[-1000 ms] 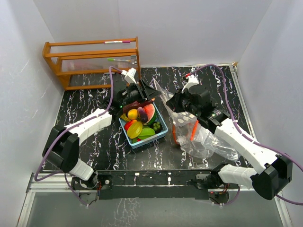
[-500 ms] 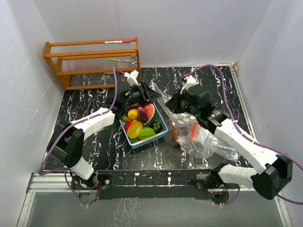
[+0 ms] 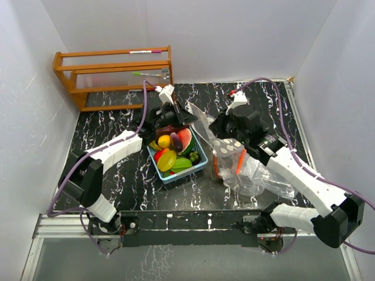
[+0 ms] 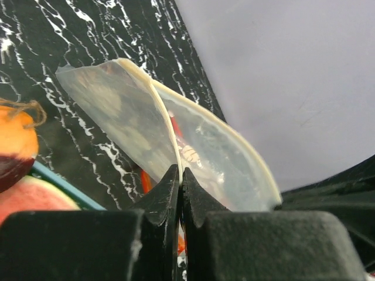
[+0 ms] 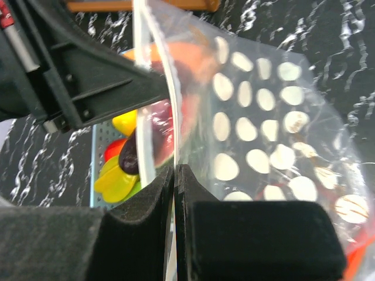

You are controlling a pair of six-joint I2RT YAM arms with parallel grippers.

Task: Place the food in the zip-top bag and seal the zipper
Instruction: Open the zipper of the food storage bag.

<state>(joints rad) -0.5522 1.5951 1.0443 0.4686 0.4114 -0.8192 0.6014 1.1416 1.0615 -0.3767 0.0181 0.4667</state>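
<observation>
- The left gripper point(image 4: 180, 175) was seen clamped on one lip of the zip-top bag point(image 4: 218, 153), with its jaws pressed together on the film.
- The right gripper point(image 5: 174, 173) was likewise closed on the bag's rim, and the mouth was held parted between the two.
- The food point(image 3: 172, 153) was piled in the light-blue basket point(image 3: 199, 166), just beside the bag's mouth.
- Something orange-red was seen through the clear bag; what it was could not be told.

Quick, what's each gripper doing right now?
Left gripper: shut on the zip-top bag rim.
Right gripper: shut on the same bag's rim.
</observation>
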